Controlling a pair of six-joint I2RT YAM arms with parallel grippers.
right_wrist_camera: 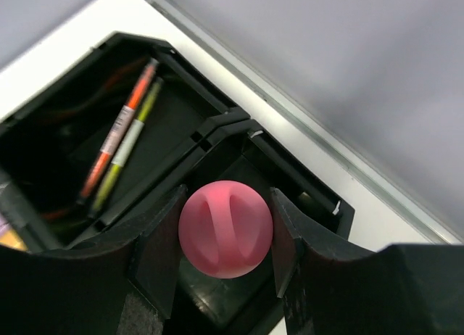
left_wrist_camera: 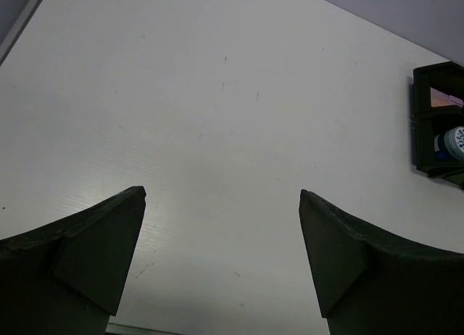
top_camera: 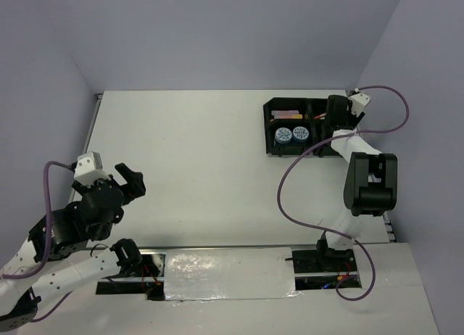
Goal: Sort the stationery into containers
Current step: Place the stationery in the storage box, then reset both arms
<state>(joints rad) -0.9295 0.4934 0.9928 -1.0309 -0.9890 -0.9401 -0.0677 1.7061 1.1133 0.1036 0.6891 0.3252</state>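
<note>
Here, pink-capped bottle (right_wrist_camera: 225, 228) clamped in right tool (right_wrist_camera: 227, 237), above black tray (right_wrist_camera: 217, 122), left tool (left_wrist_camera: 222, 196) spread empty.

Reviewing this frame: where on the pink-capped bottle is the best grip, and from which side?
Likely take the bottle by its round pink cap, from above, as the right gripper does: its fingers press opposite sides of the cap, over a tray compartment. The body below is hidden.

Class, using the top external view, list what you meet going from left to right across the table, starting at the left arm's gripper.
Open left gripper → black tray, at its left wall → first blue tub → second blue tub → right gripper over the tray, shut on a pink cap.
</note>
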